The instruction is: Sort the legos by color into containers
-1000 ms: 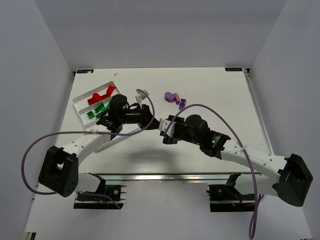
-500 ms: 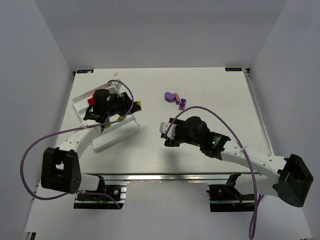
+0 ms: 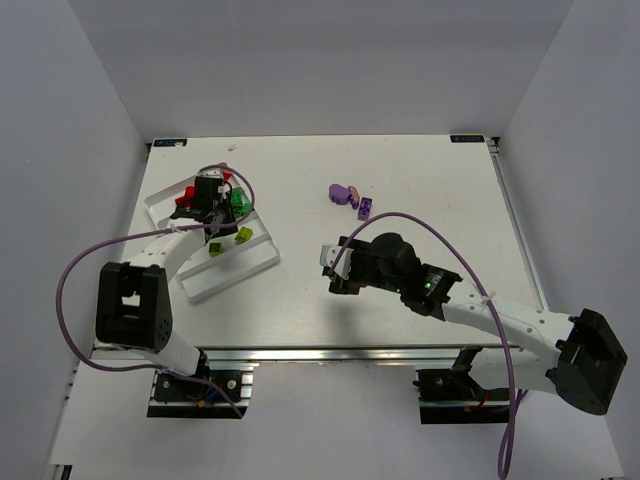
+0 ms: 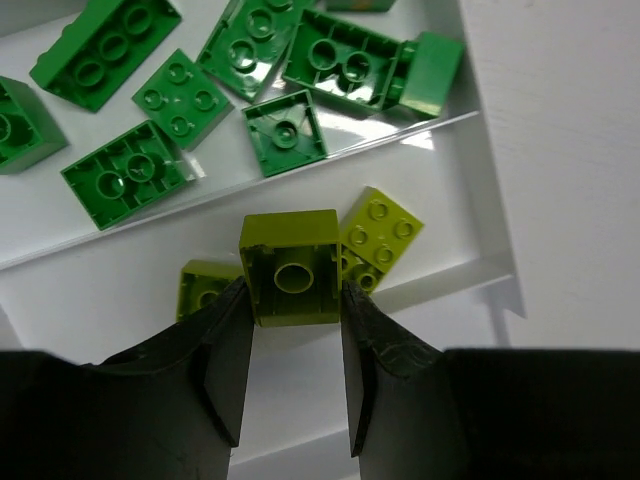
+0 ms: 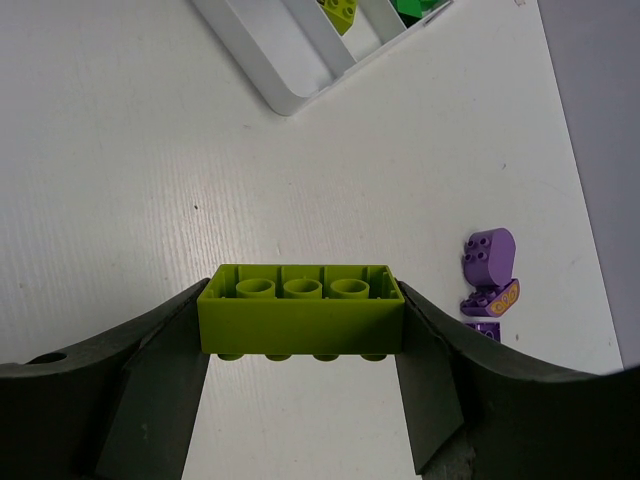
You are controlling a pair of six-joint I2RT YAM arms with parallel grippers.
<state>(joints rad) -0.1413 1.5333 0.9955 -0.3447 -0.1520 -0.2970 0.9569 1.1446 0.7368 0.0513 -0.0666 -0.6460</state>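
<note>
Left claw (image 4: pixel 293 300) holds square brick (image 4: pixel 291 267); right claw (image 5: pixel 302 332) holds long brick (image 5: pixel 300 318).

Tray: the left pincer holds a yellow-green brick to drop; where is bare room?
Bare: the last lane, between the yellow-green bricks and the tray's outer wall. Crowded: the lane of green bricks, closely packed.

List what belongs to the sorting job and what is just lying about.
Job: tray; green bricks, red bricks and yellow-green bricks in it; purple bricks on the table; small yellow-green brick in the left tool; long yellow-green brick in the right tool.
Not the job: purple cables; metal rail.
</note>
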